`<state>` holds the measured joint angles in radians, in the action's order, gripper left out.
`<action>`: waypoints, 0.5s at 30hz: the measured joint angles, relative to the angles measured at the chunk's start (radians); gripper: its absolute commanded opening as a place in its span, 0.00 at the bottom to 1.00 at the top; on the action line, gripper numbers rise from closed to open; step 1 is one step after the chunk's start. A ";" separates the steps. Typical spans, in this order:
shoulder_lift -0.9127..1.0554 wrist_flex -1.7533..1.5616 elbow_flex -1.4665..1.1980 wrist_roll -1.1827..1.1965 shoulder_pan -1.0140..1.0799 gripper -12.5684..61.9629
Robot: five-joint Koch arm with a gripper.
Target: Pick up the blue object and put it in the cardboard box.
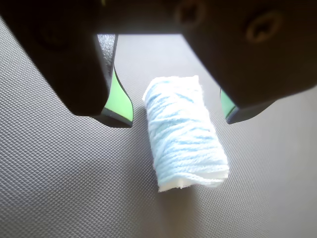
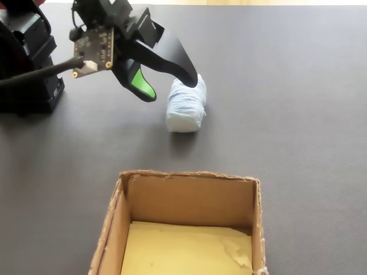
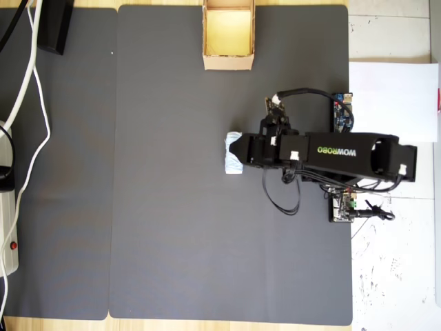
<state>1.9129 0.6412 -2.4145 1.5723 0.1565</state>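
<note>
The blue object (image 1: 185, 134), a pale blue and whitish wound roll, lies on its side on the dark mat. My gripper (image 1: 178, 118) is open and straddles the roll's far end, with a gap showing on each side in the wrist view. In the fixed view the roll (image 2: 186, 106) lies just beyond the cardboard box (image 2: 189, 177), and the gripper (image 2: 170, 87) hangs over its upper end, one green-lined finger (image 2: 143, 86) to the left. From overhead, the gripper (image 3: 238, 153) partly covers the roll (image 3: 231, 165), and the box (image 3: 227, 63) stands at the mat's top edge, holding nothing.
The arm's base and circuit boards (image 3: 344, 200) sit at the mat's right edge beside white paper (image 3: 393, 103). White cables (image 3: 27, 103) and a power strip (image 3: 8, 234) run along the left side. A black block (image 3: 55, 27) stands at the top left.
</note>
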 measured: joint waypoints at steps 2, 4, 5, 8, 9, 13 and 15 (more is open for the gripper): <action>-0.035 0.002 0.000 0.011 -0.002 0.62; -0.049 0.000 0.000 0.011 -0.002 0.61; -0.071 -0.003 0.002 0.014 -0.002 0.61; -0.095 -0.002 0.026 0.012 -0.003 0.61; -0.120 -0.003 0.037 0.012 -0.005 0.61; -0.158 -0.017 0.054 0.012 -0.005 0.61; -0.190 -0.043 0.061 0.012 -0.006 0.61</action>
<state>1.7227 0.5983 -2.3531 1.5846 0.1503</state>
